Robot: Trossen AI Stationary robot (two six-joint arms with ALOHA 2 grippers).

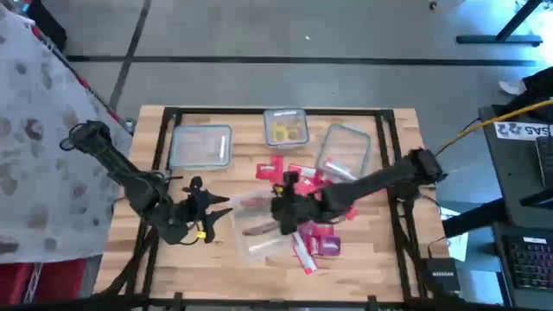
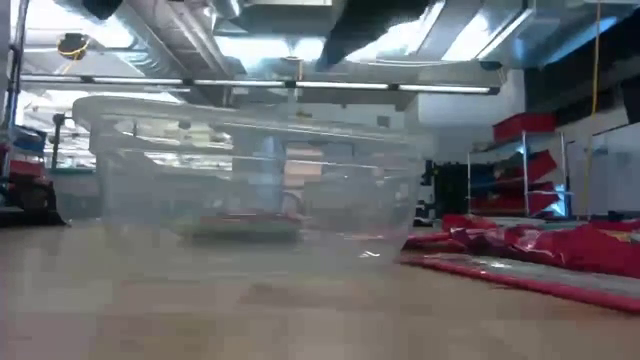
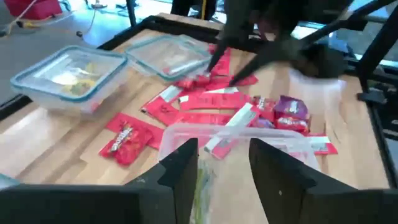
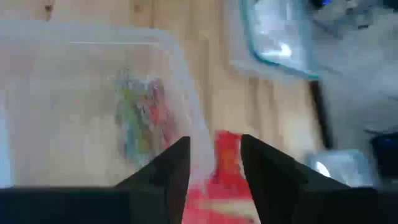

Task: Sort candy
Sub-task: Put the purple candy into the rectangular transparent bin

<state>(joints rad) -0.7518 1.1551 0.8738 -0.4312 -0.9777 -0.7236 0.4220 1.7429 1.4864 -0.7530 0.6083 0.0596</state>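
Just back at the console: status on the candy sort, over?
Left gripper open beside clear tub. Right gripper open over a red packet at tub's edge. Candy pile mostly unsorted. Nothing blocking.

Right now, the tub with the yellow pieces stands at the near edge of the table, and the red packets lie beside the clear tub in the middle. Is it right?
Not quite. In the high view, the tub with the yellow pieces stands at the far edge, between two other tubs. The red packets do lie beside the clear tub in the middle.

High view looks down at a slant on the table. Low view sits at tabletop level, close behind a tub. Both wrist views share that tub.
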